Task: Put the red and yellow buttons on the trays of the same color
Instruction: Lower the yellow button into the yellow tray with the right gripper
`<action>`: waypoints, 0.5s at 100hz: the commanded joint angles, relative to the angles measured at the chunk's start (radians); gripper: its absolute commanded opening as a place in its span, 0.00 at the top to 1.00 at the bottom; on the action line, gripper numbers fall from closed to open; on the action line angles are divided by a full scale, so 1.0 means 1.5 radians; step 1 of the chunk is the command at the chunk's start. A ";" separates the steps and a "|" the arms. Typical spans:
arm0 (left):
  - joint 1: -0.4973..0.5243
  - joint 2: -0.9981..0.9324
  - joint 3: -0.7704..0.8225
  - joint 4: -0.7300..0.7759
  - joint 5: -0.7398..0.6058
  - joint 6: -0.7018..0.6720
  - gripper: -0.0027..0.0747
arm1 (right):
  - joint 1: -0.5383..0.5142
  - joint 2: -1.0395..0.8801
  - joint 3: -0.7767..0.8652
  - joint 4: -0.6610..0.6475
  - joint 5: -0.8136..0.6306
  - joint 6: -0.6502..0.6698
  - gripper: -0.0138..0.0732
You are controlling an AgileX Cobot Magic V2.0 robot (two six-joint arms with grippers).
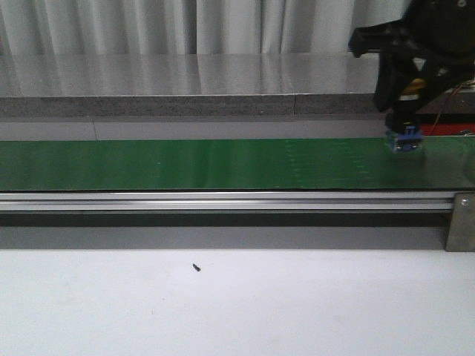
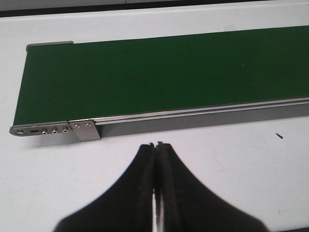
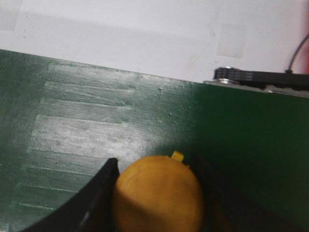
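Two claws are showing, and we are placing everything by the green conveyor belt (image 1: 223,165). Nearest us, on the near side of the belt, the white desk (image 1: 297,304) is carrying one small dark speck (image 1: 197,268). Our left claw (image 2: 156,145) is hanging over that near strip of desk, just short of the belt's metal side rail (image 2: 193,113); its black fingers (image 2: 145,183) are pressed together and holding nothing. On the belt itself, toward its right end, our right claw (image 3: 157,166) is reaching down to the green surface. In the right wrist view its dark fingers (image 3: 99,193) are sitting against both sides of a yellow button (image 3: 158,195), gripping it right at the belt. Beyond the belt we are seeing a grey ledge (image 1: 185,74) and pale curtains (image 1: 185,22).
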 commanded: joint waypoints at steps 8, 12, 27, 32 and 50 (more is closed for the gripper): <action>-0.004 0.001 -0.017 -0.016 -0.041 -0.002 0.99 | -0.049 -0.111 0.044 -0.010 -0.013 0.007 0.73; -0.004 0.001 -0.017 -0.016 -0.041 -0.002 0.99 | -0.071 -0.134 0.063 -0.017 -0.003 0.007 0.73; -0.004 0.001 -0.017 -0.016 -0.041 -0.002 0.99 | -0.141 -0.216 0.131 -0.029 0.007 0.007 0.73; -0.004 0.001 -0.017 -0.016 -0.041 -0.002 0.99 | -0.165 -0.243 0.154 -0.035 0.007 0.007 0.73; -0.004 0.001 -0.017 -0.016 -0.041 -0.002 0.99 | -0.249 -0.315 0.232 -0.043 0.010 0.007 0.73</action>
